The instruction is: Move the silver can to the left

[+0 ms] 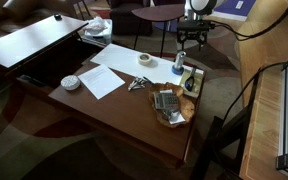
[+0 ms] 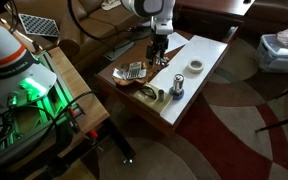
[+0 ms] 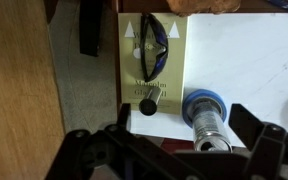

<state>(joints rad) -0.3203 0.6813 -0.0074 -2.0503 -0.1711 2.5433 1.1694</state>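
The silver can point(image 1: 178, 66) stands upright on a blue round base on white paper at the table's edge. It also shows in an exterior view point(image 2: 176, 88). In the wrist view the can point(image 3: 207, 127) is seen from above on the blue base point(image 3: 202, 100). My gripper point(image 1: 191, 40) hangs above the can and apart from it, as an exterior view point(image 2: 159, 50) also shows. In the wrist view my gripper point(image 3: 184, 125) is open, with the can between the lines of its two fingers.
A book with sunglasses point(image 3: 154, 50) on it and a small black cylinder point(image 3: 147, 103) lie beside the can. A tape roll point(image 1: 145, 61), loose papers point(image 1: 106, 78), a white round object point(image 1: 71, 82) and a tray of clutter point(image 1: 169, 103) sit on the brown table point(image 1: 114, 115).
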